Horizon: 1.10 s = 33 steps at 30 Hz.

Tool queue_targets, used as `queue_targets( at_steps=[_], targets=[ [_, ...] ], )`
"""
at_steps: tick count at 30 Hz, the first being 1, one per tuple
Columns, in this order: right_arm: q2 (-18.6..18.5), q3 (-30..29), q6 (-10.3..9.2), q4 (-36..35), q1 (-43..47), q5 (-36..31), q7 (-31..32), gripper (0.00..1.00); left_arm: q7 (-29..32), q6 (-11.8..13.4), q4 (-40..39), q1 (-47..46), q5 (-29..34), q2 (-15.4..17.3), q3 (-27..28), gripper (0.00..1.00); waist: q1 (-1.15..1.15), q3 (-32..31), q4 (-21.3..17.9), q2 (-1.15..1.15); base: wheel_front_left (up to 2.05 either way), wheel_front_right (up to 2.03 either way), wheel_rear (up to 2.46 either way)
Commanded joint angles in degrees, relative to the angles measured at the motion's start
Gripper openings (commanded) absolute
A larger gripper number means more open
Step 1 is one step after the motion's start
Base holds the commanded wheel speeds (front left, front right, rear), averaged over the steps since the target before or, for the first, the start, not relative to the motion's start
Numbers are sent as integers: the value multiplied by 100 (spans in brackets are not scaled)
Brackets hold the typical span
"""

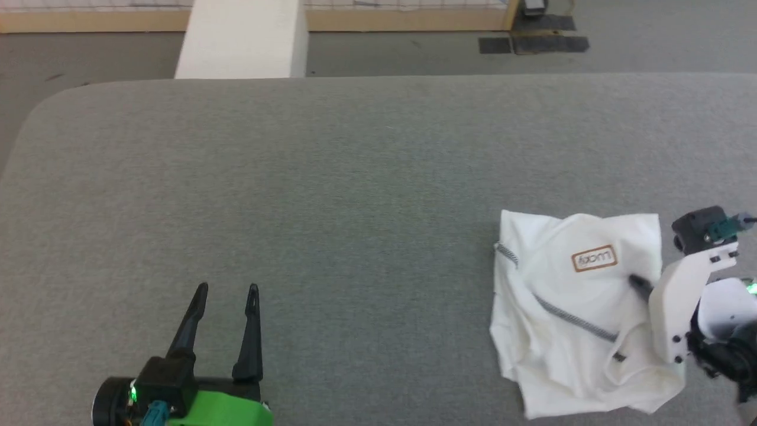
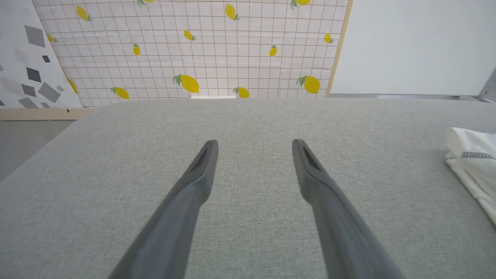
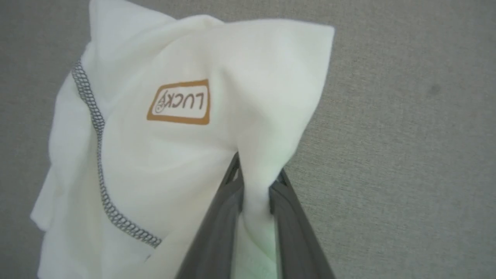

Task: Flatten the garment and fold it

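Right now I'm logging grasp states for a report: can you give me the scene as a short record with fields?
surface: grey fabric-covered table
garment: crumpled white T-shirt, on the table's right side
label: brown-bordered LUCKY patch, facing up
right gripper: shut on a fold of the garment
left gripper: open, empty, apart from the garment

Surroundings as I saw them from the remote station. A broad table (image 1: 355,177) covered in grey woven fabric had a rounded far left corner. Beyond its far edge lay a grey floor (image 1: 89,53), where a long white block (image 1: 242,41) stood and dark flat patches (image 1: 532,44) lay further right. A pale wooden strip (image 1: 89,21) bordered the floor's far side. In the left wrist view I noted a gridded cloth printed with yellow lemons (image 2: 201,50), a white panel with grey diamonds (image 2: 23,58) to its left and a plain white wall (image 2: 414,46) to its right. Lighting was even and soft.
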Motion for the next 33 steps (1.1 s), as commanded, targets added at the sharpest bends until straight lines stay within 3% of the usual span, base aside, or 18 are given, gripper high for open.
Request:
queue_targets(
  at_steps=[1,5,13,23,33],
  targets=[
    [-270,147,-10,-69,-177,-27,-37,0,-21,-22,-40,-157,40,67,-4,100,0,215,-285,0,0,0,0],
    [-1093,556,-10,-79,-483,-124,-197,0,-4,-26,-105,-294,87,127,-42,100,0,458,-476,0,0,0,0],
    [-2089,758,-10,438,-1111,-250,-621,0,115,-7,-323,-622,178,292,-34,100,0,1010,-686,0,0,0,0],
    [-2893,816,-10,1060,-1521,-607,-1058,0,336,25,-747,-905,294,527,16,100,0,1467,-799,0,0,0,0],
    [-3310,895,-10,1541,-2090,-1074,-1404,0,677,20,-1224,-1215,433,750,10,100,0,2209,-1032,0,0,0,0]
  ],
)
